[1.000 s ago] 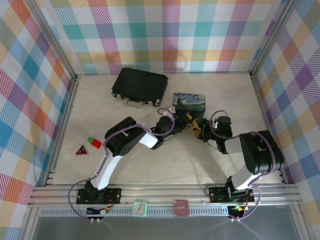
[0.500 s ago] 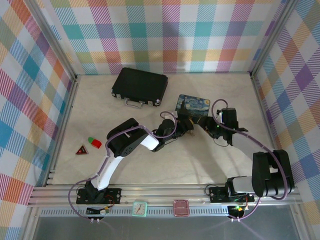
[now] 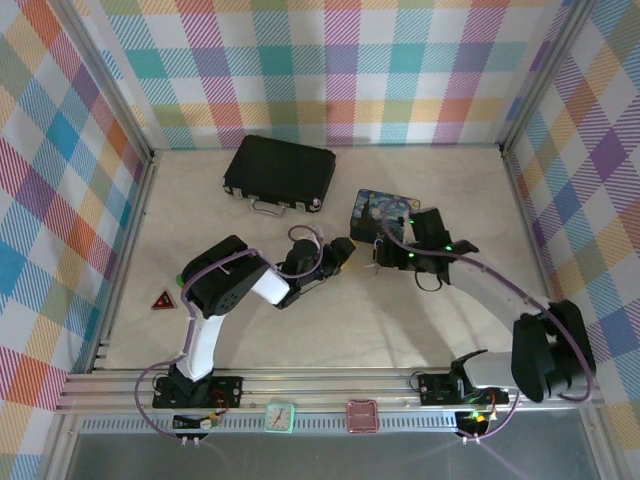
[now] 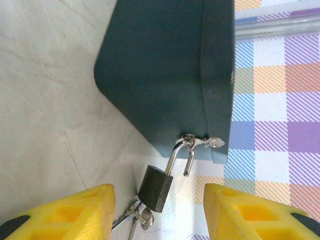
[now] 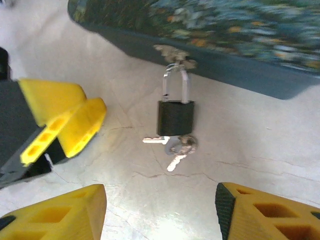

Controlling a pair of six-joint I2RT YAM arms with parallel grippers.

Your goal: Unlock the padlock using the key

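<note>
On the left, the left hand point(image 4: 159, 194) is wide and holds nothing. Just past it, the padlock point(image 5: 175, 117) hangs on the blue box point(image 4: 160, 75) clasp, the key point(image 5: 175, 161) at its bottom. The right hand point(image 5: 160, 202) is wide too, empty.

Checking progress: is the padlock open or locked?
Open: in the left wrist view, one shackle leg of the padlock hangs free of its body.

TOP EXTERNAL: high overhead, looking steeply down, far from the blue box point(image 3: 378, 214) | LEFT WRIST: low, close against the box's plain side | RIGHT WRIST: close, slanting down at the box's clasp edge | SHARED: both wrists frame the padlock point(image 4: 159, 189) hanging from the box
</note>
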